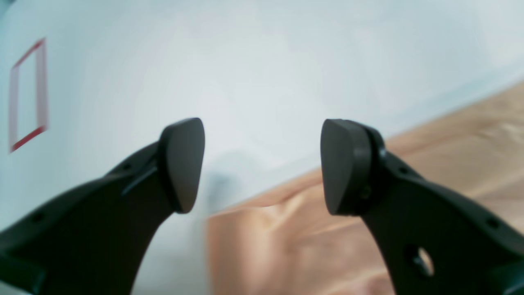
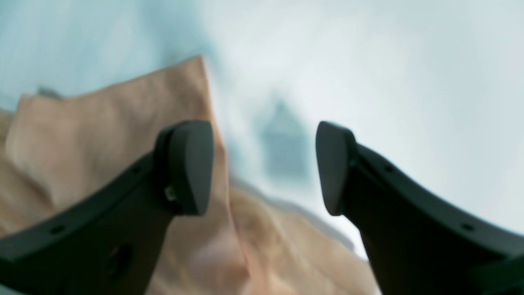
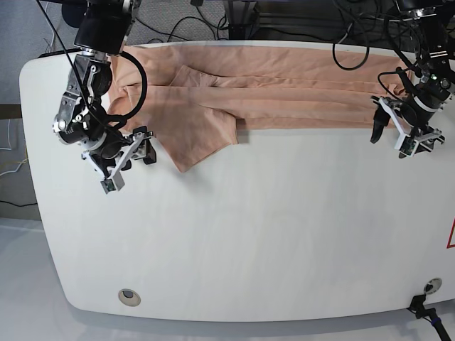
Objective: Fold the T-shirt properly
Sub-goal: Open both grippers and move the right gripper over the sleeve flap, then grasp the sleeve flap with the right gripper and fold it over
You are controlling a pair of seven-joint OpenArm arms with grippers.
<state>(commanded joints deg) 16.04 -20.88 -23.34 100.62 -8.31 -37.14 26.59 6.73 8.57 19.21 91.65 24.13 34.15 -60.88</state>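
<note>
Shirt point(image 3: 270, 99) lies along your desk's point(image 3: 249, 234) far edge; no writing is readable. Left gripper point(image 1: 262, 166) and right gripper point(image 2: 264, 168) gape wide, empty.

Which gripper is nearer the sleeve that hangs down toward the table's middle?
The right gripper. It sits open just beside the sleeve of the T-shirt. The left gripper, also open, is at the shirt's far end.

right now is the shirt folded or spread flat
Partly folded: the T-shirt lies as a long band along the table's far edge, one sleeve sticking out.
</note>
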